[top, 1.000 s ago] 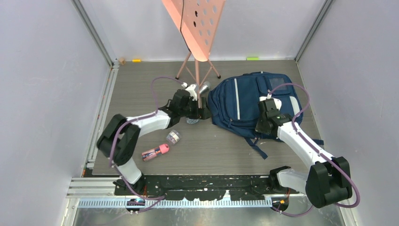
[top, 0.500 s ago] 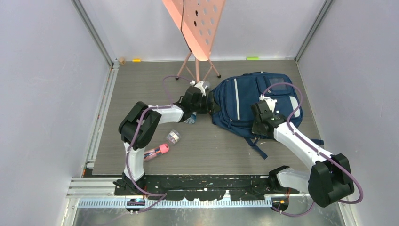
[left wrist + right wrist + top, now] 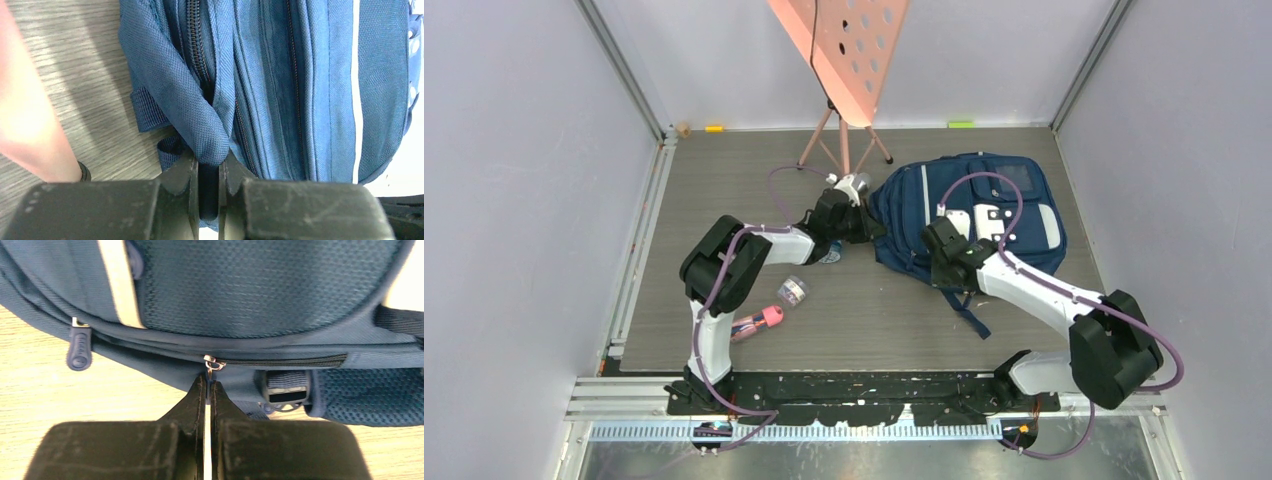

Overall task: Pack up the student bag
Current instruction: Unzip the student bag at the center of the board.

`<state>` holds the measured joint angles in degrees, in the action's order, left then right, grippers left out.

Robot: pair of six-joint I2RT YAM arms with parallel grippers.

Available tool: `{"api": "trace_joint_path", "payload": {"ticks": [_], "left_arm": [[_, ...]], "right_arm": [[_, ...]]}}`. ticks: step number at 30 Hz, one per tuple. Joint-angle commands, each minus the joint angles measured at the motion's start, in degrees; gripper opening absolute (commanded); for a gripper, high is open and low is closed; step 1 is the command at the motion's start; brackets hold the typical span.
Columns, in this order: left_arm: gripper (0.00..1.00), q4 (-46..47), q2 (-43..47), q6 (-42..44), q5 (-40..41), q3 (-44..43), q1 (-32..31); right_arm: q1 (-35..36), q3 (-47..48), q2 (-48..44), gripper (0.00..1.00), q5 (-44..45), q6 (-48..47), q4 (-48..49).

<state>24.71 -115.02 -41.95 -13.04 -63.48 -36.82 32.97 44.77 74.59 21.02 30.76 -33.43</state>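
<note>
R gripper (image 3: 207, 385) is pinching the metal zipper pull (image 3: 214, 362), jaws nearly touching; L gripper (image 3: 209, 165) is clamping narrow on a fold of the student bag (image 3: 902, 225), which is lying flat on the table (image 3: 724, 180) right of centre, music stand (image 3: 844, 150) just beyond. Imo this is going best w/ L anchoring the fabric taut & R drawing the pull along the zip track (image 3: 280, 361), low, in line, no twisting.

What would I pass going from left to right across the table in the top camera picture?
Yellow tab → pink case → small jar → student bag.
</note>
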Motion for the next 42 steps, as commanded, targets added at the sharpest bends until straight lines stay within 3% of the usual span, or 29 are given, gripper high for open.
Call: {"api": "trace_joint_path", "payload": {"ticks": [1,8,20,28,42], "left_arm": [[0.0,4.4,3.1,-3.1,-3.9,3.6,-3.7],[0.0,11.7,7.8,-6.6,-3.7,10.1,-7.6],[0.0,18.1,15.0,-7.1,-4.7,15.5,-11.6],[0.0,23.6,18.8,-6.6,-3.7,22.5,-15.2],[0.0,28.6,16.7,-7.3,-1.0,29.7,-20.9]], "right_arm": [[3.4,4.1,1.8,0.01,-2.2,3.4,6.2],[6.9,9.6,5.5,0.01,-6.1,5.4,8.3],[8.9,15.7,4.0,0.01,-12.5,8.8,5.4],[9.0,24.5,5.8,0.01,-10.1,9.4,2.2],[8.6,37.5,16.1,0.0,1.2,8.7,0.7]]}}
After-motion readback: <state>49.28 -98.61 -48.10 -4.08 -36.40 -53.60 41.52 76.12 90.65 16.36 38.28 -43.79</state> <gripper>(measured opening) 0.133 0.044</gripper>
